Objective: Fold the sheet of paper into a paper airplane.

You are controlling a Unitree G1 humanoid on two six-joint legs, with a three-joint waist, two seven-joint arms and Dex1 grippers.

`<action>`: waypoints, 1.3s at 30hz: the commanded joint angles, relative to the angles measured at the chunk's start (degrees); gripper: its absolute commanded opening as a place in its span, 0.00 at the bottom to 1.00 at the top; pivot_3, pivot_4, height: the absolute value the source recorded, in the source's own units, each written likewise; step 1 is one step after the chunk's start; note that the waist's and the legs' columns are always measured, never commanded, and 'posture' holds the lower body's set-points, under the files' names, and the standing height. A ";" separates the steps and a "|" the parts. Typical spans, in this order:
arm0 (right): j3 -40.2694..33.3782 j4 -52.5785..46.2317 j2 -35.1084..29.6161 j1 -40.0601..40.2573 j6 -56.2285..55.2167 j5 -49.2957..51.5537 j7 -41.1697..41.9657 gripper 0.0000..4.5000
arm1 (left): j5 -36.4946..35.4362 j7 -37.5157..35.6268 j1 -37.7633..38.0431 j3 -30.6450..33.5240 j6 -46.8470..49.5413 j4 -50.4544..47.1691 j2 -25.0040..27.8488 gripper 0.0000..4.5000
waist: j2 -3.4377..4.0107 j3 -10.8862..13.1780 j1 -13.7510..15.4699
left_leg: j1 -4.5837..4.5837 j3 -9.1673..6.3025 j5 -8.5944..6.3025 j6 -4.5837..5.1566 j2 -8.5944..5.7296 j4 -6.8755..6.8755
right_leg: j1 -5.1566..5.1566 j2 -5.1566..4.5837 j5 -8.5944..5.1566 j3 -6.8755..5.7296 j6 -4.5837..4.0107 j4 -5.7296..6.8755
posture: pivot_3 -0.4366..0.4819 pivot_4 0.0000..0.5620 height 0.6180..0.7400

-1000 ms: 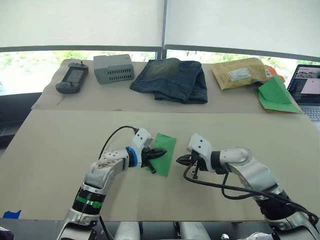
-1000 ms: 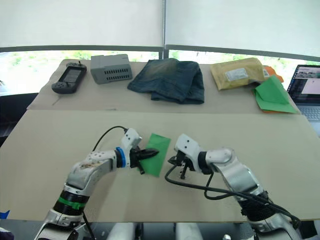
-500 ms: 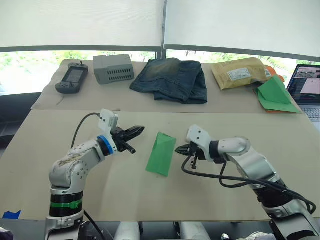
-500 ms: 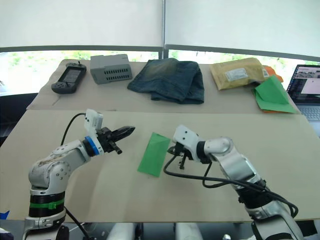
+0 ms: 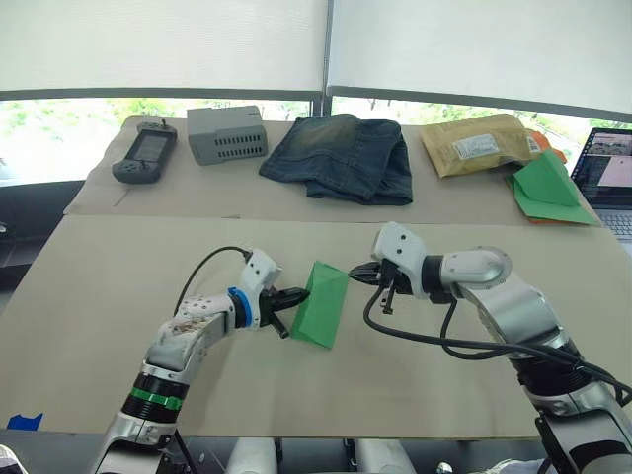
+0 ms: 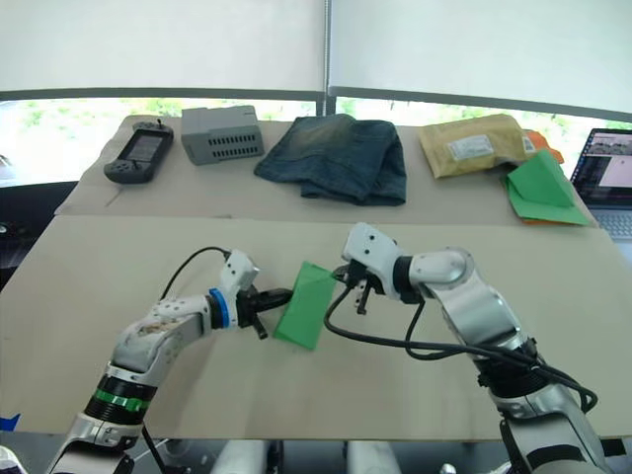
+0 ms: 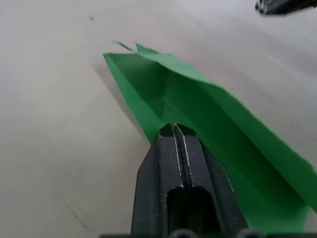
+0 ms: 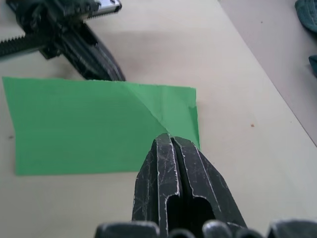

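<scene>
Both grippers are closed near the thin bright green sheet of paper (image 5: pixel 321 304): left gripper (image 5: pixel 295 296) and right gripper (image 5: pixel 353 271) are at opposite edges, apparently tenting it for creasing.

Both eye views look forward and down from the head over the table (image 5: pixel 89 296), sharing nearly the same scene, slightly offset sideways. Each wrist view looks close along its own fingers at the sheet of paper (image 7: pixel 208 114), also at the eye views' centre.

No legible text, labels or numbers anywhere.
</scene>
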 commanded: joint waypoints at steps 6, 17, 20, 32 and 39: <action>8.06 2.11 5.47 -9.78 -1.24 -3.97 0.14 0.01 | 2.34 -0.68 -0.38 -2.12 -4.12 2.17 -2.59 0.00 | 0.01 0.00 0.15 | 0.06 0.00 0.00 0.00 0.02 0.03 | 0.02 0.01 0.01 -0.02 -0.01 0.08 | 0.48 0.27 1.00; 18.72 7.64 9.20 -13.36 -3.12 -10.57 2.68 0.01 | 1.73 0.43 1.25 -0.71 -3.49 1.05 -3.93 0.00 | 0.02 -0.01 0.38 | 0.05 0.00 0.00 0.00 0.00 0.06 | 0.03 -0.02 0.02 -0.03 -0.02 0.09 | 0.48 0.27 1.00; 20.23 8.05 9.00 -14.42 -4.33 -12.92 3.23 0.01 | 1.64 0.55 1.34 -0.70 -3.32 0.88 -4.31 0.00 | 0.03 -0.01 0.36 | 0.06 0.00 0.00 0.00 0.00 0.06 | 0.03 -0.01 0.02 -0.03 -0.02 0.10 | 0.48 0.27 1.00; 8.09 -3.57 0.46 -15.13 6.20 -8.55 10.16 0.01 | 1.89 -0.46 0.40 -1.16 -3.40 1.86 -4.68 0.00 | 0.04 0.00 0.72 | 0.02 -0.05 0.00 0.00 -0.04 0.08 | 0.03 -0.06 0.02 -0.05 -0.02 0.09 | 0.48 0.27 1.00; 1.36 -10.06 -13.73 -6.75 13.60 -6.17 11.27 0.01 | -0.01 -3.25 -0.85 -1.33 -2.76 0.62 -5.28 0.00 | 0.04 0.01 0.57 | -0.02 -0.06 0.00 0.01 -0.09 0.01 | 0.04 -0.13 0.00 -0.08 -0.01 -0.05 | 0.48 0.27 1.00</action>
